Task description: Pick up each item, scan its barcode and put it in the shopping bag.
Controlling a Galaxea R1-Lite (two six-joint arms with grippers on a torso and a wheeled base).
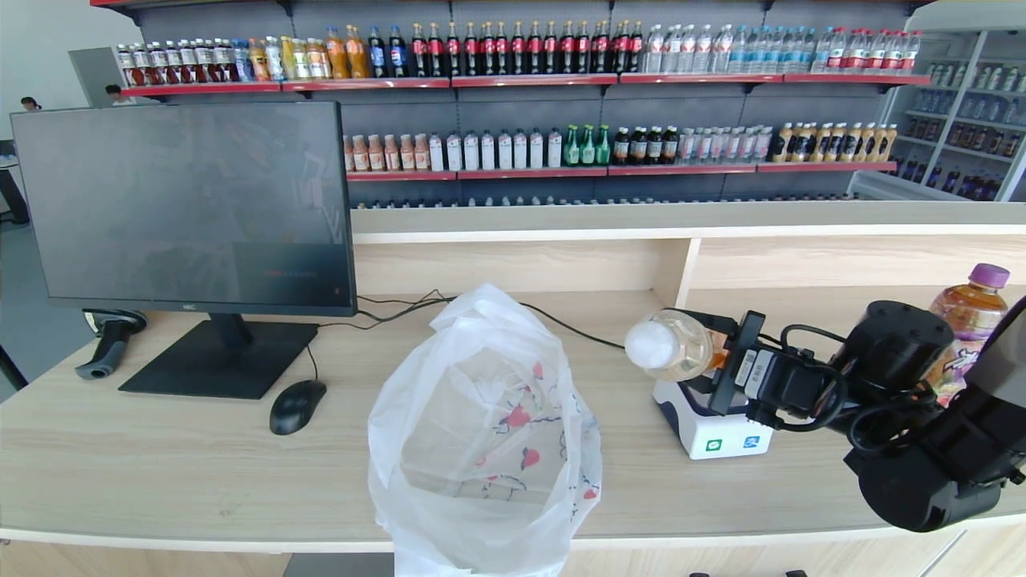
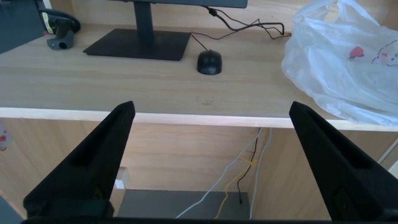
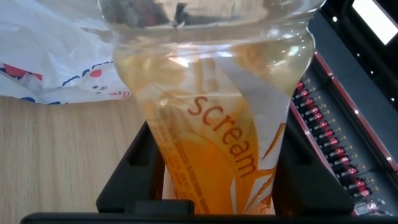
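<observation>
Bottle [image 1: 669,344] lies sideways just above the scanner [image 1: 709,429] — clamped tight between the right gripper's [image 1: 712,353] fingers.

Dark monitor [image 1: 184,204] on counter [image 1: 160,465], black mouse [image 1: 296,406] beside stand; drink shelves [image 1: 521,80] behind.

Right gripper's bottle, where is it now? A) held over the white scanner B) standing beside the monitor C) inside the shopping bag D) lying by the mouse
A: the right gripper is shut on the white-capped bottle, held on its side above the white scanner, apart from the shopping bag.
</observation>
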